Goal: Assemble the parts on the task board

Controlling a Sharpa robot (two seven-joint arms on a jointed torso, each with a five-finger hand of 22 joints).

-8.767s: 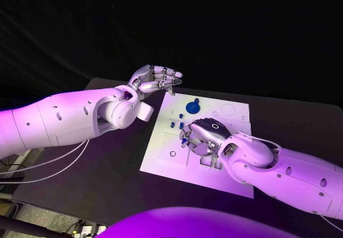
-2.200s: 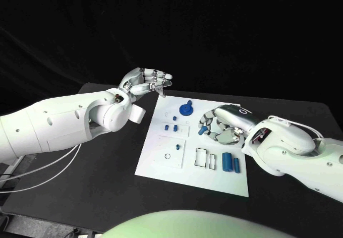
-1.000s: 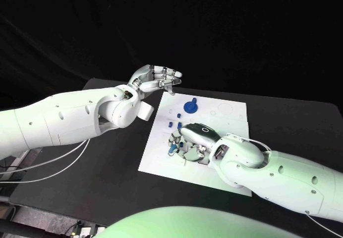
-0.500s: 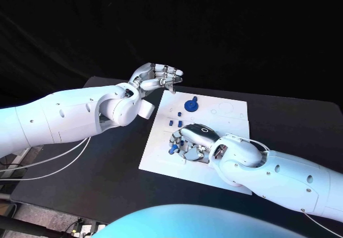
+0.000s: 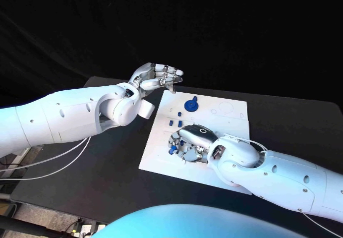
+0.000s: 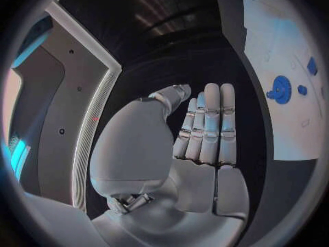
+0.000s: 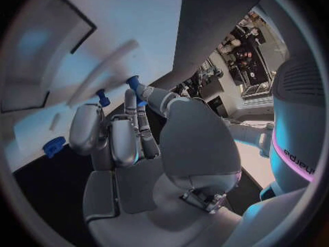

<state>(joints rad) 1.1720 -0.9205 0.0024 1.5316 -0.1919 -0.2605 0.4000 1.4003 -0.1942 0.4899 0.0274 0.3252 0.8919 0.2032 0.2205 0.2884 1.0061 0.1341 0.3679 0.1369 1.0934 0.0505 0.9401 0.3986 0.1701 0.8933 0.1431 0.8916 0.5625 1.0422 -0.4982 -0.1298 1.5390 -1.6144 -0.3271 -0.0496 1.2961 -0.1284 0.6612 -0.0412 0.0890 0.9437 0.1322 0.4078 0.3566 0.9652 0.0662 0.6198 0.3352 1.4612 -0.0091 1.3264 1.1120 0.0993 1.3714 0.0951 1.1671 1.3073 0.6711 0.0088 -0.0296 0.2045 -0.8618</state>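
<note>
R hand [image 5: 190,143] lies low over the mid-left of the task board [image 5: 221,174], palm down, and covers most of what's under it; the cut-outs and parts beneath are hidden in head view. Fingers curled down toward the board. A small blue part [image 5: 172,147] shows at the fingertips on the hand's left side, but can't tell if it's pinched or just touched. R wrist view is blurred: blue part [image 7: 133,83] beyond the fingertips [image 7: 128,97], another peg [image 7: 103,97] beside them, a blue ribbed piece [image 7: 54,146] near the board edge; grip unclear there too.

L hand [image 5: 155,78] is raised off the table [image 5: 107,168] beyond the board's far-left corner, fingers bent in loosely, nothing in them; L wrist view shows fingers [image 6: 209,123] side by side, straight, empty.

On the far part of the board: blue round knob [image 5: 192,105], small blue pegs [image 5: 175,123] just nearer than it. R forearm [image 5: 278,173] hides the board's near-right part.
</note>
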